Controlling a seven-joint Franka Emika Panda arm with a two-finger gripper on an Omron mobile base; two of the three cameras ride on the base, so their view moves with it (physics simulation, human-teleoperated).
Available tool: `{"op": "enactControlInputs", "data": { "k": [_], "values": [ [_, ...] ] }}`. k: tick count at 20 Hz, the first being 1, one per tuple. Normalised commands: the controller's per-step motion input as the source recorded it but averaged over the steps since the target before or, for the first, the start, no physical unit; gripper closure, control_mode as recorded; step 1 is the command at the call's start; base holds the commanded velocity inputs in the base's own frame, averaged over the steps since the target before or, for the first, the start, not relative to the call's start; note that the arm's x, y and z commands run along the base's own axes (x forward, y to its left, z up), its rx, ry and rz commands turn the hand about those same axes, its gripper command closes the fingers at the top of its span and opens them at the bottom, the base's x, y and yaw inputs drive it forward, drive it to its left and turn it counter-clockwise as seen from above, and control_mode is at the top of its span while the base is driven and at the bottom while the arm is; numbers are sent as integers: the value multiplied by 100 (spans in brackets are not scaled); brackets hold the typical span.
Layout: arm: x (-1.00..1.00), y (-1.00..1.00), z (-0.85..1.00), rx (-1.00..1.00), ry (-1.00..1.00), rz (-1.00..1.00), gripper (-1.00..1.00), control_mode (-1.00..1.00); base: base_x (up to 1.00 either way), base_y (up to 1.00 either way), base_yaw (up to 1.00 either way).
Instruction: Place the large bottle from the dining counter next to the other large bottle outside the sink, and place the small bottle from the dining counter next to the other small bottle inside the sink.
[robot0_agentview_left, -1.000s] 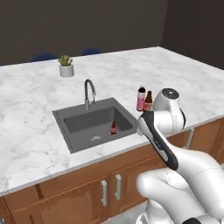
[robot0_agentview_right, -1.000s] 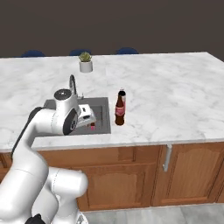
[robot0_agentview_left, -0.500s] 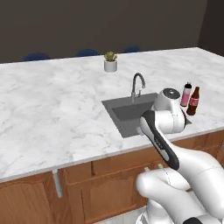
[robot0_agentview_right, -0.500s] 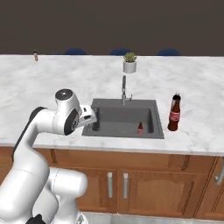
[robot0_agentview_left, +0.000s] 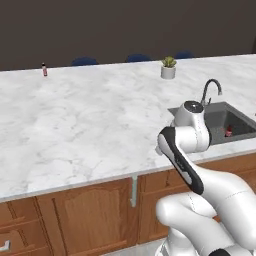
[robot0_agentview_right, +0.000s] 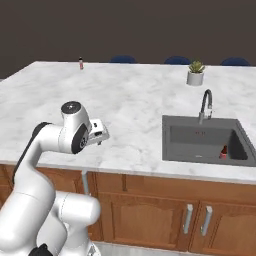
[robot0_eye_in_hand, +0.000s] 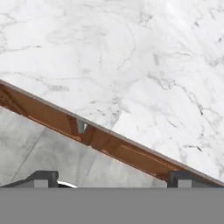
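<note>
My gripper (robot0_eye_in_hand: 109, 177) sits closest to me, its two dark fingertips (robot0_eye_in_hand: 43, 177) spread wide apart with nothing between them. Through the hand camera I look down across the edge of the dining counter (robot0_eye_in_hand: 131, 65), with the brown wooden base (robot0_eye_in_hand: 109, 146) running slantwise beneath the marble and grey floor below that.

From the right base camera I see the gripper (robot0_agentview_right: 100, 134) held just above the near edge of the counter (robot0_agentview_right: 125, 95), well to the left of the sink (robot0_agentview_right: 200, 142). In the left base camera the arm's wrist blocks the fingers, so I can't read them there.

Further out, the sink (robot0_agentview_left: 225, 122) has its curved chrome tap (robot0_agentview_left: 210, 90) at the back rim. A small bottle with a reddish band stands inside the basin (robot0_agentview_right: 224, 151), near its right wall; I see it from the left camera too (robot0_agentview_left: 228, 131).

Beyond that, a potted plant (robot0_agentview_right: 195, 74) stands behind the tap. At the far left corner of the counter stands the small bottle (robot0_agentview_right: 81, 62) still to be moved, tiny at this range (robot0_agentview_left: 44, 69).
</note>
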Motion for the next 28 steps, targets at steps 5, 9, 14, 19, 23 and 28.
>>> {"op": "enactControlInputs", "data": {
  "k": [5, 9, 14, 19, 23, 28],
  "values": [
    [0, 0, 0, 0, 0, 0, -100, 100, -3, 100, 7],
    [0, 0, 0, 0, 0, 0, -100, 100, 0, 100, 4],
    [0, 0, 0, 0, 0, 0, -100, 100, 0, 100, 2],
    [0, 0, 0, 0, 0, 0, -100, 100, 0, 100, 0],
    [0, 0, 0, 0, 0, 0, -100, 100, 0, 100, 0],
    [0, 0, 0, 0, 0, 0, -100, 100, 0, 100, 0]
  ]
}}
